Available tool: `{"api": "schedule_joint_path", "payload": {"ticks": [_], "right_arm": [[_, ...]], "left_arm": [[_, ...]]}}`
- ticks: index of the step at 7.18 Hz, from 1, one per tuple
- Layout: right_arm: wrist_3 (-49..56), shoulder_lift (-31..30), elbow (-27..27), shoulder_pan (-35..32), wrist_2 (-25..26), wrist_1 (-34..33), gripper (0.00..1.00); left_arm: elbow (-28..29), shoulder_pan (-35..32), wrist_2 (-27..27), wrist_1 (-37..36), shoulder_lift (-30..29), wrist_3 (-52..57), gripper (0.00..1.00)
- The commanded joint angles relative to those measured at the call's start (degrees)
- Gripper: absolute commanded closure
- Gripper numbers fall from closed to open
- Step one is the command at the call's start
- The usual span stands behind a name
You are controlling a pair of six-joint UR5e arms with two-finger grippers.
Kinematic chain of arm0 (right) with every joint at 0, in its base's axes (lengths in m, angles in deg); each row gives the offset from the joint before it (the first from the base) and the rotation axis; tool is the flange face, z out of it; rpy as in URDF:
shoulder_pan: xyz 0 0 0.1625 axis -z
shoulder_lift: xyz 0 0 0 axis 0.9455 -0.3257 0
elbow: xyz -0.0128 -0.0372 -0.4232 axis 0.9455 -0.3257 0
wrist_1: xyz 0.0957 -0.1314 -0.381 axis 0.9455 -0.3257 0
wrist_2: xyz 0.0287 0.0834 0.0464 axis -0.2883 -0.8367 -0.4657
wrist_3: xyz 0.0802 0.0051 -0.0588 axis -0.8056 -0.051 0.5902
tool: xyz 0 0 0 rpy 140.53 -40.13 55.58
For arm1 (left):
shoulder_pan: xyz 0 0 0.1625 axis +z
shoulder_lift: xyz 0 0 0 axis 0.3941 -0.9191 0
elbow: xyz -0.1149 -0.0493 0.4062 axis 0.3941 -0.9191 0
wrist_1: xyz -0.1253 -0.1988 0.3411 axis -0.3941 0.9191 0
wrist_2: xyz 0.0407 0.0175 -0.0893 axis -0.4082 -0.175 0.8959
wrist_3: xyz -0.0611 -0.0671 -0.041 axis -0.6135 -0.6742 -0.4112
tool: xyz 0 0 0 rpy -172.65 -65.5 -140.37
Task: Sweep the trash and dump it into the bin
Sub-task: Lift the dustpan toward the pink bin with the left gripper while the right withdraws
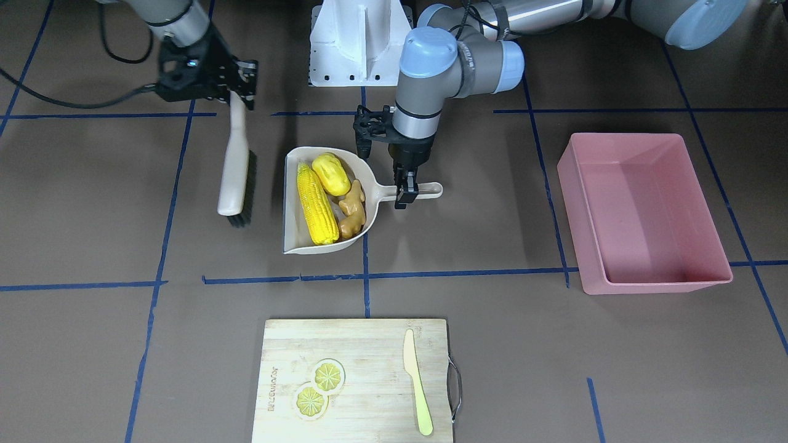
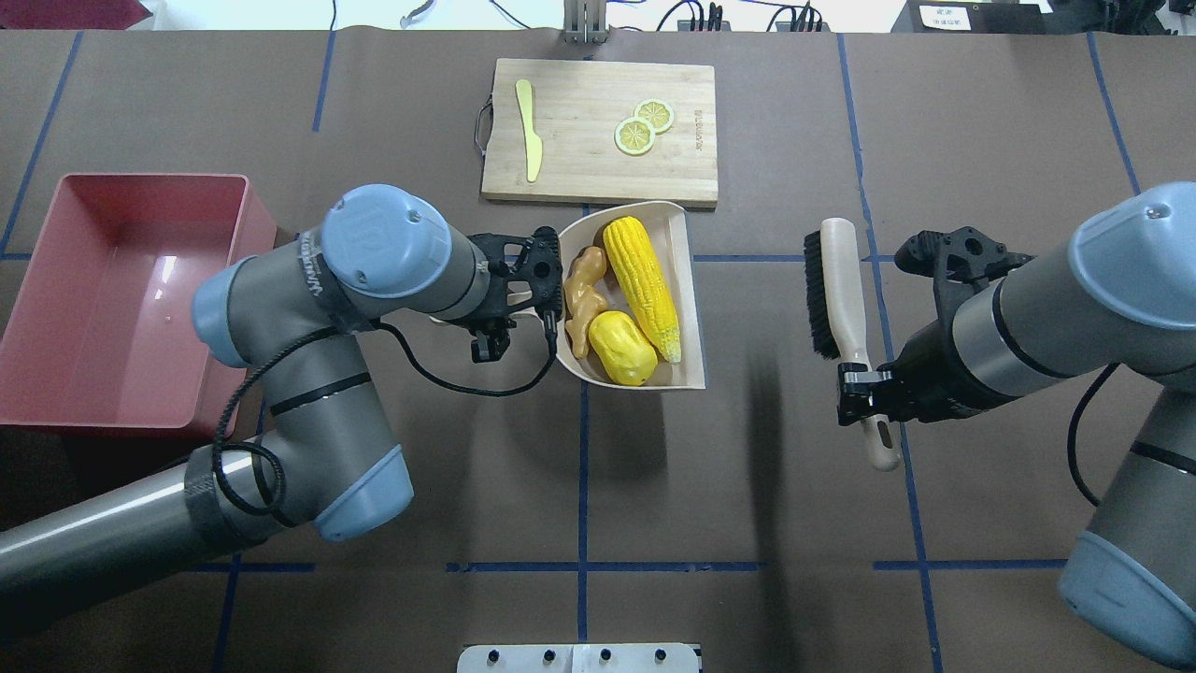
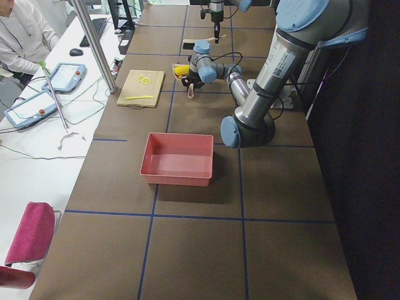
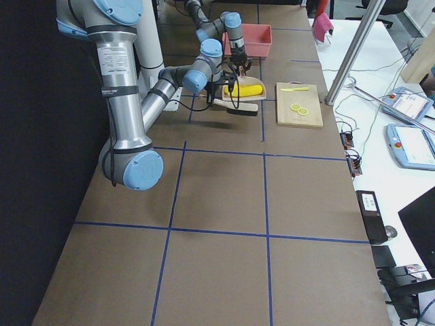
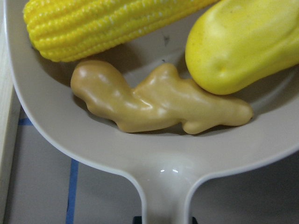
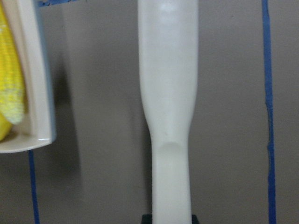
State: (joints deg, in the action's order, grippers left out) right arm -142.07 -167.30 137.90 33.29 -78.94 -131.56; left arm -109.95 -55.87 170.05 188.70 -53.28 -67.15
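The beige dustpan (image 1: 294, 184) holds all the trash: the long corn cob (image 1: 317, 212), the rounded yellow lump (image 1: 330, 174) and the tan ginger root (image 1: 352, 212). The left wrist view shows them close up, with the ginger (image 5: 154, 100) nearest the handle. My left gripper (image 1: 406, 194) is shut on the dustpan handle and seems to hold the pan slightly off the table. My right gripper (image 1: 239, 92) is shut on the handle of the beige brush (image 1: 234, 175), bristles down, beside the pan. The pink bin (image 1: 652, 284) stands empty on my left, apart from the pan; it also shows in the overhead view (image 2: 112, 280).
A wooden cutting board (image 1: 369, 357) lies at the far edge, with two lemon slices (image 1: 320, 387) and a pale knife (image 1: 417, 381) on it. The board's near edge is close to the pan's mouth (image 2: 645, 207). The robot base (image 1: 354, 43) is behind.
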Motion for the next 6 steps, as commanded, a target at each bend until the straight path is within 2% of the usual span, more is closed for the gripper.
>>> {"api": "schedule_joint_path", "payload": {"ticks": [1, 2, 3, 4, 6], "right_arm": [[0.5, -3.7, 0.9, -2.0, -0.2, 0.0, 1.00], [3.8, -6.4, 1.2, -3.5, -0.2, 0.1, 1.00], [7.5, -9.2, 1.4, -4.5, -0.2, 0.4, 1.00], [8.6, -10.5, 1.3, -4.6, -0.2, 0.5, 1.00], [10.2, -11.9, 1.4, -5.2, -0.2, 0.6, 1.00]], "left_arm": [[-9.8, -4.8, 2.4, -1.3, 6.5, 0.5, 1.00], [-13.8, -8.4, 4.9, -1.4, 11.1, 0.6, 1.00], [-14.8, -15.5, 12.9, -1.5, 13.9, 0.6, 1.00], [-14.8, -23.0, 20.5, -1.4, 17.2, 6.5, 1.00], [-14.4, -33.7, 25.4, -1.4, 23.6, 20.4, 1.00]]}}
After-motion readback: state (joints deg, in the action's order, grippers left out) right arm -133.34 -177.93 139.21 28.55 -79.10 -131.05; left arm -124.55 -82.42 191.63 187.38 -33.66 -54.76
